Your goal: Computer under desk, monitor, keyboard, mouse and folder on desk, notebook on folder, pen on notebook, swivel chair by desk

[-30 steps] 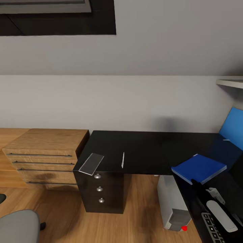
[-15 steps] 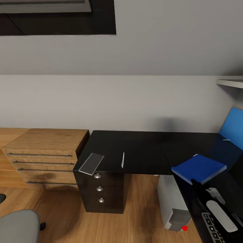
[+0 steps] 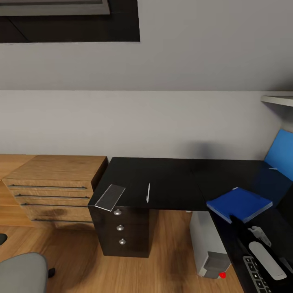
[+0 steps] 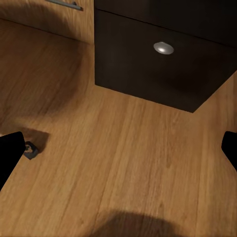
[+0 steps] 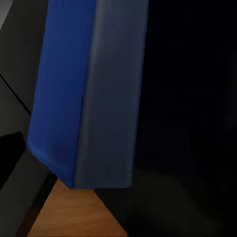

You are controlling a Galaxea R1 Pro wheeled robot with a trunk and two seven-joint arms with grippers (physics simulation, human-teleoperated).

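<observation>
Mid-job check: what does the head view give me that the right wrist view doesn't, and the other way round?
Head view alone: the flat notebook and thin pen on the desk's left wing, the wooden chest, the computer under the desk, the keyboard corner. Right wrist view alone: a close look at the folder's pale edge overhanging the desk corner above wood floor. Both share the blue folder lying on the black desk top.

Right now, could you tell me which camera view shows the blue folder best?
The head view: the whole folder lies on the desk. The right wrist view shows a close-up of one corner; the left wrist view shows floor and a drawer.
</observation>
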